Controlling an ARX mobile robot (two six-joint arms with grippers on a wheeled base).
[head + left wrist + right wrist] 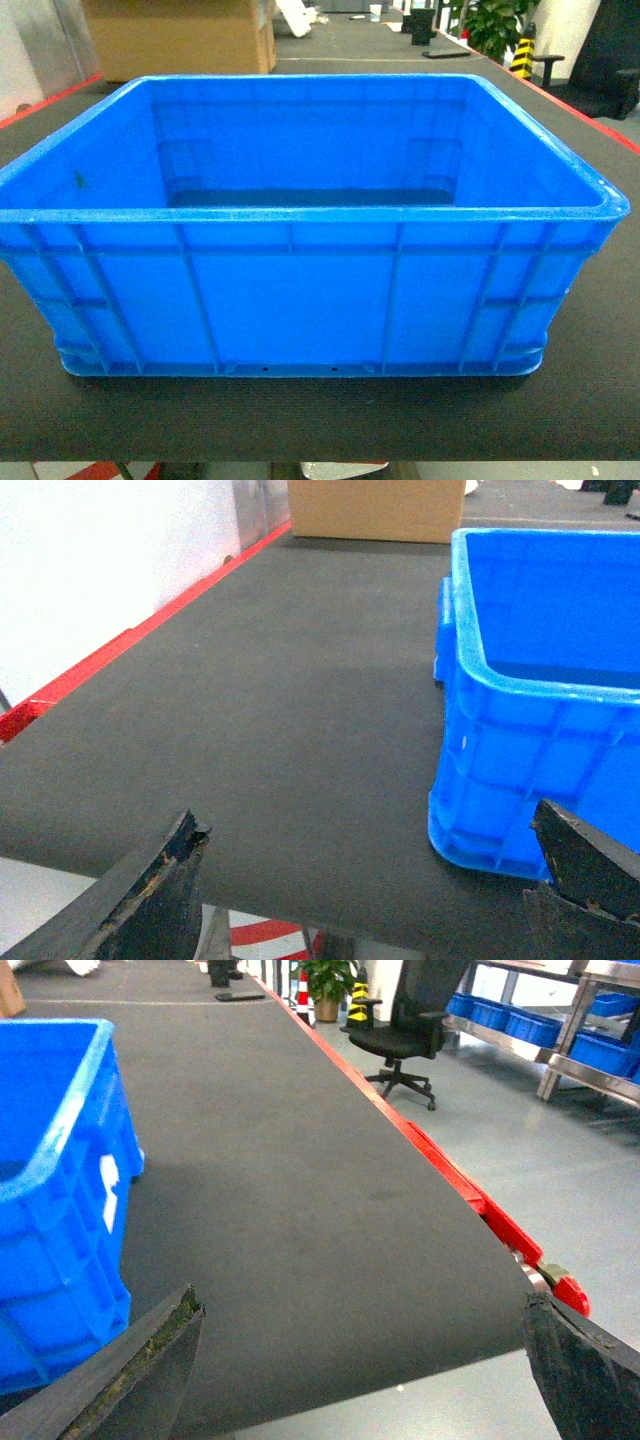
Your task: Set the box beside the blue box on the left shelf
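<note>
Blue crate [300, 290]: upright on the black table [280, 740], near its front edge, open top up.
Left gripper [370, 880]: jaws spread wide, just left of the crate's corner, holding nothing.
Right gripper [360, 1360]: jaws spread wide, right of the crate, holding nothing.
Cardboard box [180, 35]: behind the crate, far left.

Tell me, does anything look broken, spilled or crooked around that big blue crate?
Nothing much stands out. The blue crate sits flat and square on the dark table, empty, with no cracks showing. The only wear is on the robot's fingers: in both wrist views their black padding looks frayed and chipped at the edges.
</note>
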